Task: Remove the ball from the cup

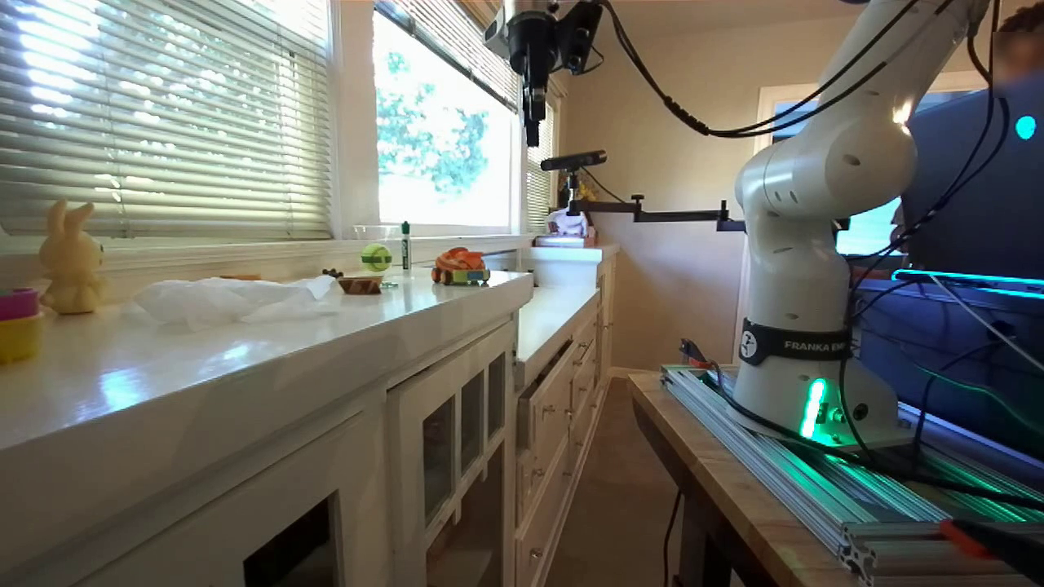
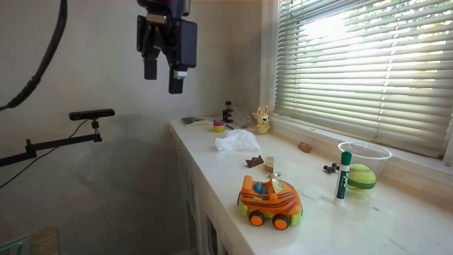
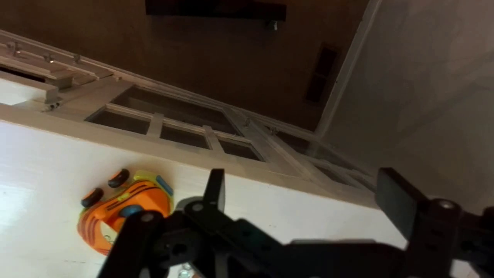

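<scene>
My gripper (image 2: pixel 163 82) stands wide and empty; 1 yellow-green ball (image 2: pixel 361 177) sits inside the clear cup (image 2: pixel 372 160); its removal seems wholly ahead.

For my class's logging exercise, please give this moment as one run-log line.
ball: inside transparent cup; pincer: open, holding nothing, apart from cup; green-capped marker: upright near cup; removal: not yet done

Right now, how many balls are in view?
1: a yellow-green striped ball, inside the clear plastic cup beside the green-capped white marker. Others may be hidden.
</scene>
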Robot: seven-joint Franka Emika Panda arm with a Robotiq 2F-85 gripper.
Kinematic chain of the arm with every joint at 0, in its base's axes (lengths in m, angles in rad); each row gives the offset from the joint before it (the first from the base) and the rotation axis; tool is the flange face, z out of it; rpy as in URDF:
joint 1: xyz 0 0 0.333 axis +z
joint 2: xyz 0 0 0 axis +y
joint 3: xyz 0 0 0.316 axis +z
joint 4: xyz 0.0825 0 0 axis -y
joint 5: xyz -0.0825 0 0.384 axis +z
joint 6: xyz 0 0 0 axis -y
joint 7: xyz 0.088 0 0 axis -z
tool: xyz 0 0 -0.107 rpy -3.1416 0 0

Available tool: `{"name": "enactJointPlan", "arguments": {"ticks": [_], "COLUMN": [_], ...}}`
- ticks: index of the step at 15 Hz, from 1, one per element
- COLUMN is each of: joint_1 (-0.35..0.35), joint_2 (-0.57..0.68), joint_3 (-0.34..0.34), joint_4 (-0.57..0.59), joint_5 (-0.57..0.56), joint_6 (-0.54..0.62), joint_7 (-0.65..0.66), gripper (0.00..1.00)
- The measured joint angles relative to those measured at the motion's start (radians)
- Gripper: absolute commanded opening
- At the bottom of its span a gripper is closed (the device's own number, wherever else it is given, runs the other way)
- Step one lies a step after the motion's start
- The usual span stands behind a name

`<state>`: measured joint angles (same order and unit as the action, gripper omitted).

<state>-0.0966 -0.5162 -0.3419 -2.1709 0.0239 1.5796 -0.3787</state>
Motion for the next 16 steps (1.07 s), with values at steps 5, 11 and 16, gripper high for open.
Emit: {"name": "enactJointPlan", "arguments": {"ticks": [5, 11, 16], "joint_1": [-0.125, -0.140, -0.140], "joint_2": [0.010, 0.091, 0.135], "joint_3": [-0.111, -0.160, -0.154], "joint_4": [0.002, 0.059, 0.092], "joint_5": [0.002, 0.002, 0.002], "joint_6": [0.133, 0.264, 0.264], "joint_7": [-0.005, -0.021, -0.017], "gripper": [1.00, 1.00, 1.00]}}
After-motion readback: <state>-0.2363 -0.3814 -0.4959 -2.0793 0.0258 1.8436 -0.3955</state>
